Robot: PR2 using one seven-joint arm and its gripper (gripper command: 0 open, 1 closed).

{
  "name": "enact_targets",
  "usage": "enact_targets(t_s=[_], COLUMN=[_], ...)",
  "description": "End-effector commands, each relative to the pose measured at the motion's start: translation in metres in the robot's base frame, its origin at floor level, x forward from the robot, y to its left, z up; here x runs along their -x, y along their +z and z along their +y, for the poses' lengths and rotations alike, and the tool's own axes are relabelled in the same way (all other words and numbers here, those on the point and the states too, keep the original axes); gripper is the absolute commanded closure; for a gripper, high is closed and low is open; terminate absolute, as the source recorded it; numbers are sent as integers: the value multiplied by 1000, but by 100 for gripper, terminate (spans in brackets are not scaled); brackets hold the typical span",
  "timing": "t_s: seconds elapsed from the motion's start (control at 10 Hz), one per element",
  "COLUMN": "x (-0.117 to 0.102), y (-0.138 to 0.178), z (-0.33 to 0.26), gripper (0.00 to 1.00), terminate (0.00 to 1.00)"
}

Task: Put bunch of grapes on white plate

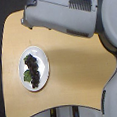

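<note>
Wooden table (74, 58): holds white plate (42, 58). Bunch of grapes (32, 70) rests on plate, apparently delivered there. Arm (66, 11) lies beyond plate; gripper state indeterminable.

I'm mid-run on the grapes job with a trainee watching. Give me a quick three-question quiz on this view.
1. True or false: the bunch of grapes lies on the white plate.
2. Where does the white plate sit on the wooden table? A) toward the exterior view's left B) dead centre C) toward the exterior view's right
3. Fill in: the green leaf shows on the side of the grapes toward the exterior view's ____.

Key
1. True; the dark cluster rests inside the rim.
2. A.
3. Left.

The grey arm crosses the top of the picture; its claw cannot be made out.
</note>
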Motion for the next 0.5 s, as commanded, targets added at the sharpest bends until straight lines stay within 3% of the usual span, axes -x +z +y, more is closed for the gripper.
enact_targets(t_s=[0.0,0.4], x=[9,29], y=[8,17], z=[-106,-179], gripper=[0,0], terminate=[0,0])
